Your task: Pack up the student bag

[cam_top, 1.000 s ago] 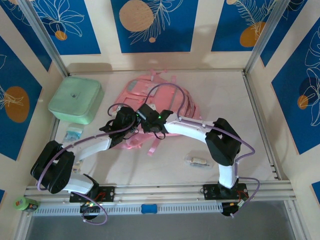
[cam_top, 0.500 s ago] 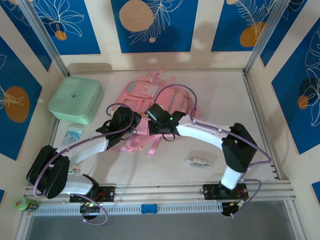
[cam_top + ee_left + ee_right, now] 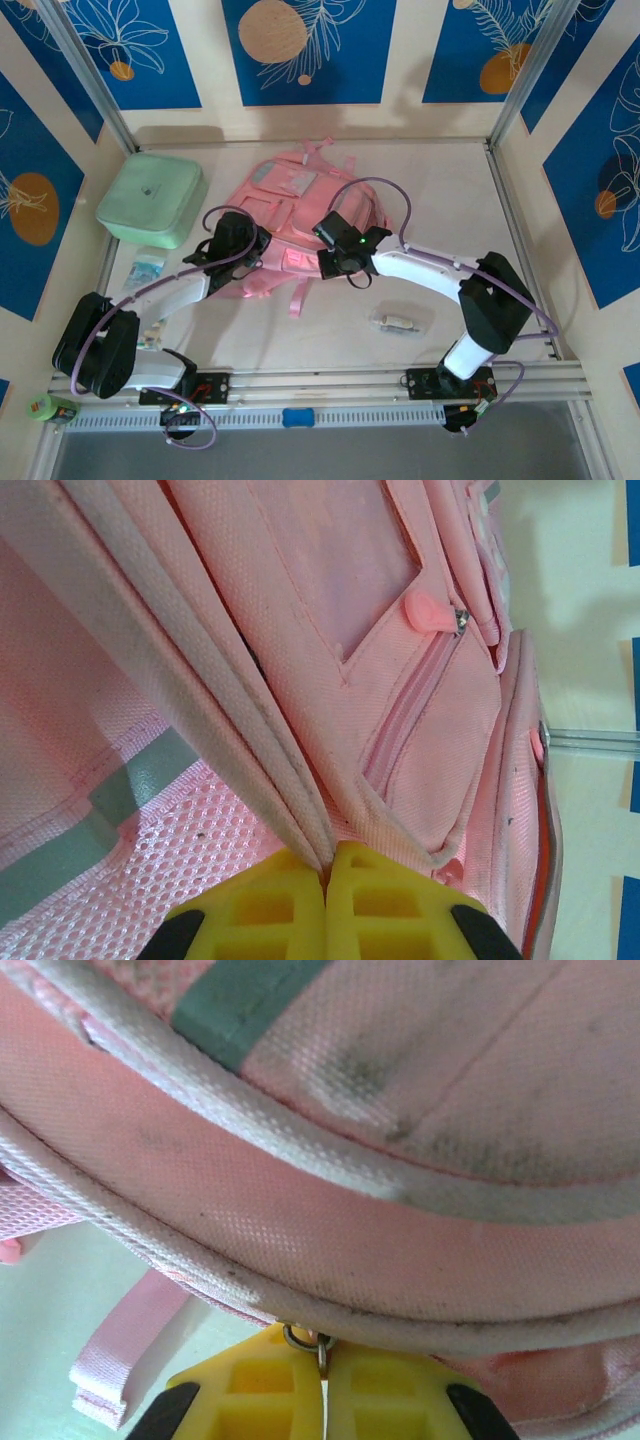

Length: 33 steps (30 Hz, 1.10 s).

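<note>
Left pincer (image 3: 325, 868) clenched a piped edge of the student bag (image 3: 300, 215); right pincer (image 3: 322, 1358) gripped what seemed a zip ring (image 3: 300, 1337). Bare surface (image 3: 450, 205) lay rightward.

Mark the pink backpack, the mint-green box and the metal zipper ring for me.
pink backpack (image 3: 292, 215): top view, bare front panel.
mint-green box (image 3: 152, 199): top view, middle of its lid.
metal zipper ring (image 3: 298, 1336): right wrist view, the loop under the seam.

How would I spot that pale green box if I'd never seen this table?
Find the big pink backpack in the middle. Left of it, in the far left corner, sits the green box. Unlike the small packet beside it, it's mint and square.
</note>
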Tool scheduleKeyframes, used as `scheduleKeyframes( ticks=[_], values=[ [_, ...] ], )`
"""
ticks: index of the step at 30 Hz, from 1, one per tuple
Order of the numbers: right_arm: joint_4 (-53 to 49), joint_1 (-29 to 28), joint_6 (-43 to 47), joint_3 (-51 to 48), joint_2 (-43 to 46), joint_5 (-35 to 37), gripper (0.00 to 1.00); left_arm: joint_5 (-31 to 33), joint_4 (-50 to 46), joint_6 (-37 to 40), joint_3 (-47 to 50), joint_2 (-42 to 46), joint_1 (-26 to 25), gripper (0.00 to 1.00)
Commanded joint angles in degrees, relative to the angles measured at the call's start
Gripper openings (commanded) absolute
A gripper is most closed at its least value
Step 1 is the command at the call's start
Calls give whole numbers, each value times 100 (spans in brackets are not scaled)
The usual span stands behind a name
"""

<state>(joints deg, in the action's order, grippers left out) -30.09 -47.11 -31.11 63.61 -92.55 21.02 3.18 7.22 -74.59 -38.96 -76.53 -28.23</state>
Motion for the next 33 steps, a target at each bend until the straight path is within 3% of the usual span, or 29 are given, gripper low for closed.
scheduleKeyframes(
  ticks=[1, 3, 10, 19, 27, 31, 33],
  values=[
    [181, 66, 286, 123, -196, -21, 10, 194, 37, 198, 11, 117, 135, 0],
    [295, 73, 384, 140, -268, -14, 17, 217, 38, 229, 4, 125, 134, 0],
    [532, 99, 730, 248, -562, 43, 23, 201, 108, 233, 45, 108, 133, 0],
    [132, 57, 765, 220, -80, 449, 0, 242, -85, 491, -75, 74, 175, 0],
    [-1078, 282, 668, 53, 664, 1017, 0, -532, -217, 914, -442, -332, 779, 0],
    [-1504, -182, 955, 243, 786, 1421, 0, -863, -511, 1247, -955, -709, 991, 0],
    [-1393, -294, 919, 381, 727, 983, 0, -1047, -400, 1317, -1156, -930, 997, 0]
  ],
)
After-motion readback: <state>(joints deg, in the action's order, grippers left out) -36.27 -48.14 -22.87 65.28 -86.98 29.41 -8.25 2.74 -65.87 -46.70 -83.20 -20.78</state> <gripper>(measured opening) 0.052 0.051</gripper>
